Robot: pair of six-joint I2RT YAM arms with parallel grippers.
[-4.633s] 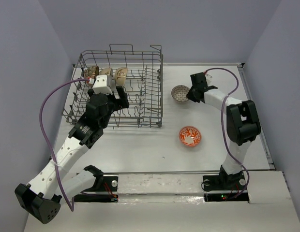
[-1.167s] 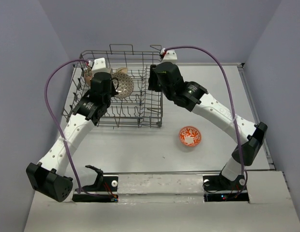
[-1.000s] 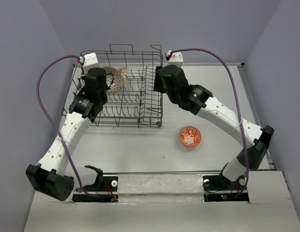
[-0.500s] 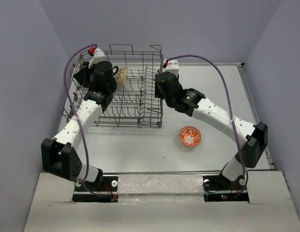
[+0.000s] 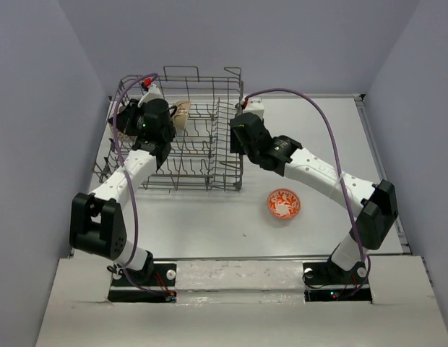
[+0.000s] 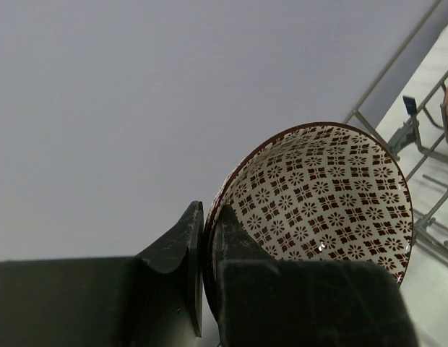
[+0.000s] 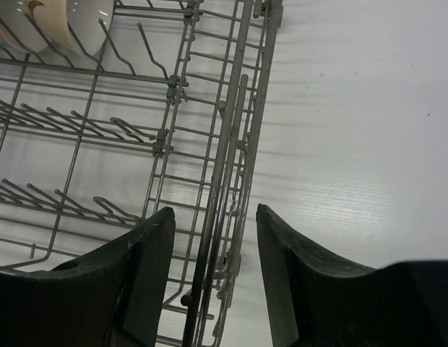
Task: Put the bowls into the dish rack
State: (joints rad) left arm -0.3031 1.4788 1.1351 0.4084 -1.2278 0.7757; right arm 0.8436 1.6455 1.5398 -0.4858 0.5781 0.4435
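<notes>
My left gripper (image 6: 207, 231) is shut on the rim of a bowl (image 6: 325, 195) with a dark red flower pattern on white, one finger inside and one outside. In the top view that gripper (image 5: 130, 119) hangs over the far-left corner of the dish rack (image 5: 202, 186), and its bowl is mostly hidden by the arm. A cream and brown bowl (image 5: 181, 113) stands on edge in the rack's far row. An orange-red bowl (image 5: 283, 204) sits on the table to the right. My right gripper (image 7: 213, 211) is open, straddling the rack's right wall (image 7: 231, 144) without touching it.
Upright tines fill the rack floor (image 7: 87, 130). A white bowl (image 7: 65, 22) leans in the rack's far row. Purple cables (image 5: 311, 101) arch over both arms. Grey walls close in the table's left, far and right sides.
My left arm has carried the patterned bowl from my right gripper to the rack's far-left corner. The right arm has moved up and left to the rack's right wall.
</notes>
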